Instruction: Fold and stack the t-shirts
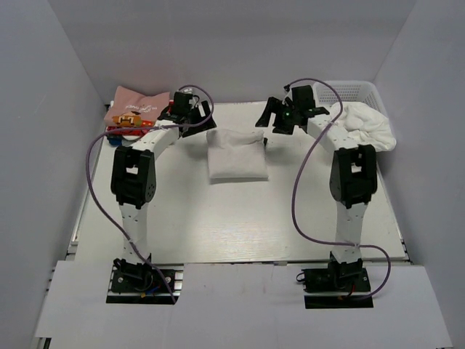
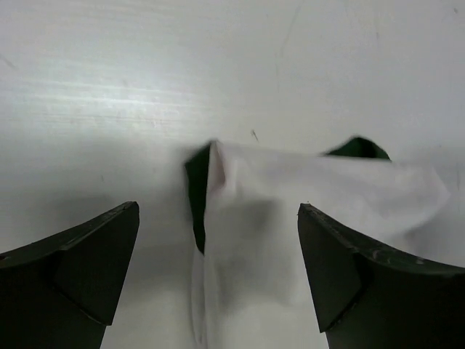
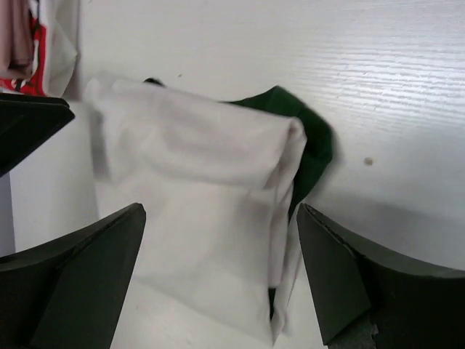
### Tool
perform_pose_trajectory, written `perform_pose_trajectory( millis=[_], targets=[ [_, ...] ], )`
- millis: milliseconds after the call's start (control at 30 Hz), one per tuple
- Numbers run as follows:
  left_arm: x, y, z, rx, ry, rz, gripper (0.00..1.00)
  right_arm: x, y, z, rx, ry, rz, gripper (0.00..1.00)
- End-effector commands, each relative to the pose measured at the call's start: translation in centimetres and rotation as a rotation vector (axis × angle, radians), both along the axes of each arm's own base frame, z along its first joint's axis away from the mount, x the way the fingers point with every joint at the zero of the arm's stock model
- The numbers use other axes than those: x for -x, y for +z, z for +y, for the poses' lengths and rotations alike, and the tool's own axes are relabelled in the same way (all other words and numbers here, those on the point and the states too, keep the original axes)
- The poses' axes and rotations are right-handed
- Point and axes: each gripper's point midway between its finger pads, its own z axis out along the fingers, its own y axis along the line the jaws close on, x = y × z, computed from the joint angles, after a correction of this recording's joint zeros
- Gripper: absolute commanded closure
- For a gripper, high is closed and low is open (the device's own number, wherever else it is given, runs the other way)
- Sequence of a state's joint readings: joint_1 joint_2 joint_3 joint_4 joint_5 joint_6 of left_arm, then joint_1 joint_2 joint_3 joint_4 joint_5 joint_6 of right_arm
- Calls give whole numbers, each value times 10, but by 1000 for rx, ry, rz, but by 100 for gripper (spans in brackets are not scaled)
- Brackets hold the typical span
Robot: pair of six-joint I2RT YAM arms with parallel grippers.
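Observation:
The off-white t-shirt [image 1: 236, 156] lies folded into a small rectangle at the table's middle back. Its dark green sleeve shows at the folded edges in the left wrist view [image 2: 197, 195] and in the right wrist view [image 3: 311, 147]. My left gripper [image 1: 195, 120] hovers open over the shirt's far left corner [image 2: 290, 211], holding nothing. My right gripper [image 1: 273, 121] hovers open over the far right corner [image 3: 203, 196], also empty. A stack of small folded shirts, pink on top [image 1: 134, 106], sits at the back left.
A white basket [image 1: 360, 91] holding crumpled white cloth [image 1: 363, 122] stands at the back right. Grey walls close in both sides and the back. Purple cables loop off both arms.

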State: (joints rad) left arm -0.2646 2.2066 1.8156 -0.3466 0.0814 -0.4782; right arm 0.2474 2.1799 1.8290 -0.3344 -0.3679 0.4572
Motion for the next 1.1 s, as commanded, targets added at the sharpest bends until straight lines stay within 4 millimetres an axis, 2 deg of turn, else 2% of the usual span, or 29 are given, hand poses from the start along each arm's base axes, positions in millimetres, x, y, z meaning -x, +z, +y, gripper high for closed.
perform_pose_trajectory(
  millis=[0, 67, 133, 167, 200, 233, 333, 367, 433, 467, 567, 600, 633, 700, 733, 767, 900, 967, 1000, 1033, 1067],
  targets=[
    [27, 71, -17, 54, -85, -142, 0, 17, 48, 9, 54, 21, -183, 10],
    [42, 69, -17, 58, -116, -143, 0, 29, 40, 14, 79, 62, -191, 10],
    [42, 65, -19, 57, -145, -161, 0, 33, 34, 20, 129, 121, -233, 10],
    [40, 69, -20, 50, -152, -176, 0, 28, 25, 20, 158, 122, -245, 10],
    [40, 55, -19, 28, -163, -146, 0, 24, 22, 16, 178, 123, -260, 10],
    [39, 51, -19, 18, -169, -136, 2, 22, 19, 16, 186, 131, -270, 10],
    [31, 34, -13, 7, -201, -134, 12, -2, 11, 9, 301, 228, -393, 10],
    [29, 37, -14, 4, -216, -155, 14, -4, -9, 8, 319, 246, -363, 10],
    [25, 35, -14, -23, -241, -182, 18, -10, -12, 7, 400, 341, -437, 10],
    [25, 28, -13, -37, -251, -176, 18, -12, -22, 5, 415, 355, -435, 10],
    [23, 32, -23, -25, -286, -201, 27, -18, -34, 6, 444, 387, -462, 10],
    [22, 18, -27, -18, -300, -178, 29, -18, -31, 11, 419, 407, -478, 10],
    [18, 19, -29, -11, -307, -183, 31, -22, -27, 12, 409, 402, -495, 10],
    [13, 9, -31, -6, -302, -162, 41, -23, -27, 21, 373, 411, -510, 15],
    [9, 0, -32, -7, -302, -149, 46, -26, -25, 23, 358, 402, -533, 22],
    [8, -5, -33, -9, -302, -136, 58, -27, -23, 27, 337, 399, -535, 25],
    [9, -11, -39, 26, -318, -120, 74, -31, -19, 35, 298, 396, -563, 27],
    [9, -1, -41, 36, -326, -151, 76, -32, -21, 39, 272, 405, -571, 39],
    [9, -1, -41, 36, -326, -151, 81, -33, -20, 39, 263, 403, -571, 50],
    [11, 0, -40, 36, -326, -151, 85, -33, -19, 43, 247, 406, -576, 61],
    [11, 0, -40, 36, -326, -151, 89, -35, -18, 40, 246, 394, -572, 83]
  ],
)
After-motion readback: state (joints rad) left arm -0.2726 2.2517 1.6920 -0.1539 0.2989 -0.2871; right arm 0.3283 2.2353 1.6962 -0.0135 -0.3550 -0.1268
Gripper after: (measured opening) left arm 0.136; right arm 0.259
